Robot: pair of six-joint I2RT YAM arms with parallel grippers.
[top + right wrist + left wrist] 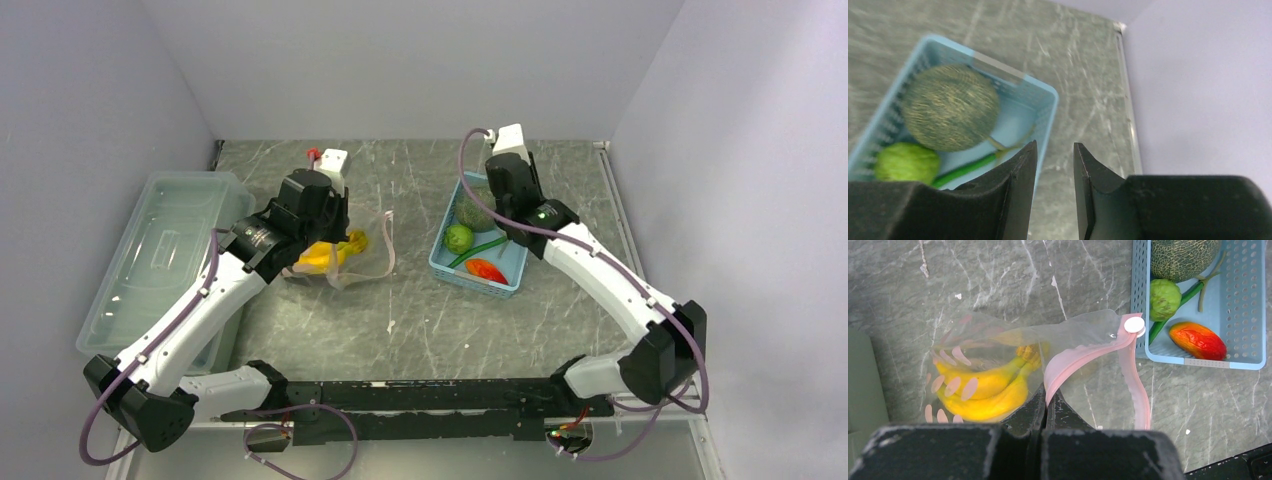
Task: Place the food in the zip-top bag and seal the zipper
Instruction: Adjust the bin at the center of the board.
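"The left end effector point(1047, 401) is pinching the zipper point(1083, 356) of the zip-top bag point(1088, 332) on the tabletop point(998, 280)."

"What's inside?"

"Just the banana point(983, 392). The dark green round fruit point(1183, 257), lime-green fruit point(1164, 297), red-orange fruit point(1198, 340) and thin green vegetable point(1173, 310) sit in the blue basket point(1140, 290). The right end effector point(1054, 150) hangs over it, fingers apart, empty."

"Zipped?"

"No. Lots left, I think."

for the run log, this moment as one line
left tool: shut on zipper | bag: open, banana inside | right tool: open, by basket | unbagged: melon, green fruit, red fruit, stalk
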